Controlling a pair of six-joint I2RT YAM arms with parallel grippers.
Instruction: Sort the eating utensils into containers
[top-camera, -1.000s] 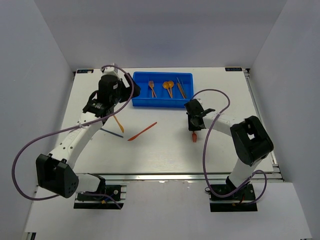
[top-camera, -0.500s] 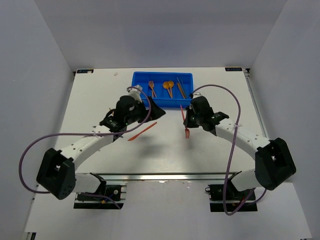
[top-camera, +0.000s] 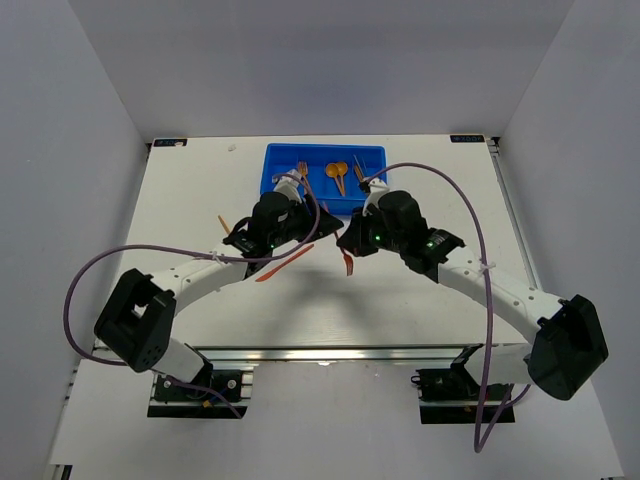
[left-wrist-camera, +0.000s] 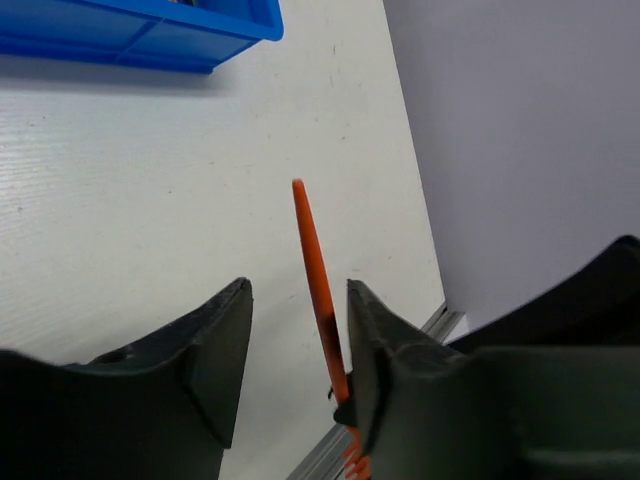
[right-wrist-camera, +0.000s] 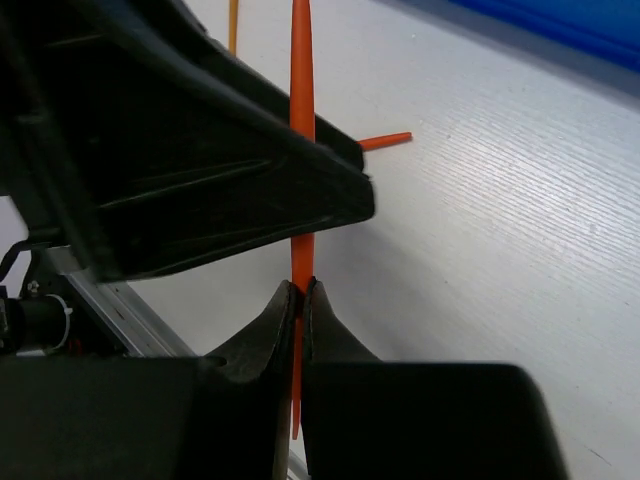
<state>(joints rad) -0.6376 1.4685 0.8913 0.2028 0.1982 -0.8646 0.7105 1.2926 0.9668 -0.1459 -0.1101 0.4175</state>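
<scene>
Blue tray (top-camera: 325, 148): sits at the upper centre of the top view, on the far part of the white table (top-camera: 180, 190).
Tray contents: from left to right, an orange fork (top-camera: 303, 176), an orange spoon (top-camera: 340, 171) and dark sticks (top-camera: 361, 177), each lying apart from the next. The dividers are too faint to assign compartments with certainty.
Right gripper (right-wrist-camera: 301, 288): at the centre of the top view, just below the tray's near wall. Its fingers are pressed together on the held utensil.
Held utensil (right-wrist-camera: 301, 60): thin and orange. In the right wrist view it runs straight up the middle of the frame from the pinch point. A black part of the left arm's claw crosses it and hides a short stretch. In the top view its red-orange lower end shows under the right claw.
Left gripper (left-wrist-camera: 297, 290): just left of the right claw in the top view. Its fingers are spread. A slim orange shaft rises through the gap, close to the right-hand finger of the frame, and contact cannot be told.
Loose orange utensil (top-camera: 285, 262): lies slanted on the table, below the left claw and left of centre.
Orange stick (top-camera: 222, 221): lies on the table in the left half of the top view, beside the left arm.
</scene>
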